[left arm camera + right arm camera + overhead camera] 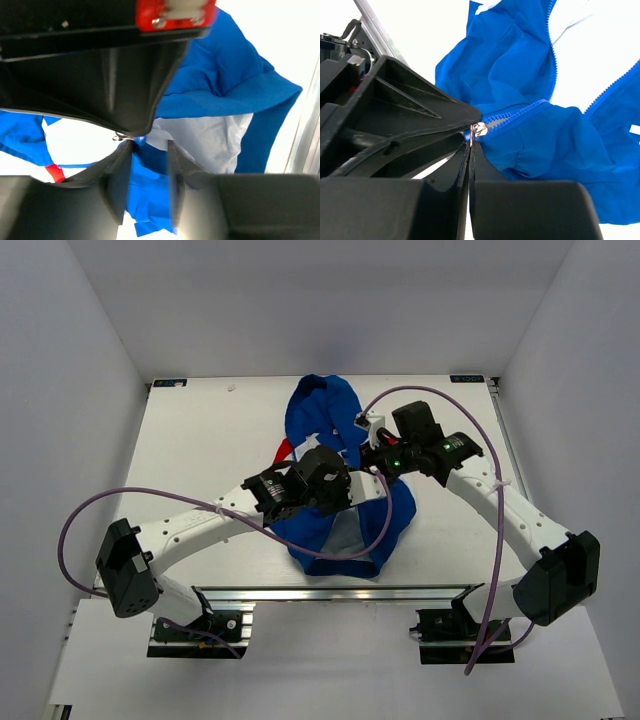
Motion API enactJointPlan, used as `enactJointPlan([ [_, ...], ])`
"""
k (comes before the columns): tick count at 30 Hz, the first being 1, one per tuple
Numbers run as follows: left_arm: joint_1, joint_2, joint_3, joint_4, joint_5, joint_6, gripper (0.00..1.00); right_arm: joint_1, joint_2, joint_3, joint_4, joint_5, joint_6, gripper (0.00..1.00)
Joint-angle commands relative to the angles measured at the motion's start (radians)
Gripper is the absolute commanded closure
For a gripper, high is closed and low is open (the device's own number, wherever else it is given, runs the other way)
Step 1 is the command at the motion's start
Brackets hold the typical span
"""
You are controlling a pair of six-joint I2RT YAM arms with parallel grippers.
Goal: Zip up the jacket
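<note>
Plainly, little writing can be read here: two small dark labels sit at the far corners of the tabletop, too small to make out, and no lettering on the jacket shows clearly.

The tabletop is white and flat, closed in by pale plain walls at the back and on both sides. A metal rail runs along its near edge.

There is one jacket, royal blue, lying bunched in the middle of the tabletop between the two arms. White mesh lining and a bit of red trim show in the left wrist view. Two purple cables loop out, one by the left arm and one by the right.

Both tools meet over the jacket's middle. The right tool is pressed together to a thin slit, and its tips pinch the jacket at the metal zip slider, where the blue zip teeth run off. The left tool has its fingers apart, with blue cloth showing in the gap and its tips just beside the slider.
</note>
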Motion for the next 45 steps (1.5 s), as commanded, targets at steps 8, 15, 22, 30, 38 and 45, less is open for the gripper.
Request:
enactJointPlan([
  [8,-0.004,0.009,0.035,-0.004,-0.035,-0.011,0.93,-0.002,-0.035,0.012,0.040,-0.054,-0.013,1.00],
  [15,-0.004,-0.027,0.018,0.010,-0.030,-0.008,1.00,-0.002,-0.022,0.006,0.039,0.038,0.007,1.00],
  [22,-0.004,-0.106,-0.020,0.032,0.016,0.007,1.00,-0.002,0.022,0.002,0.051,0.230,0.018,1.00],
  [30,-0.004,-0.136,-0.028,0.029,0.031,0.010,1.00,-0.002,0.065,-0.031,0.126,0.300,0.008,1.00],
  [38,-0.004,-0.162,-0.037,0.016,0.059,-0.004,1.00,-0.009,0.187,0.012,0.218,0.430,-0.001,1.00],
  [45,-0.004,-0.208,-0.103,0.038,0.126,-0.138,1.00,-0.065,0.335,0.153,0.319,0.435,-0.031,1.00],
])
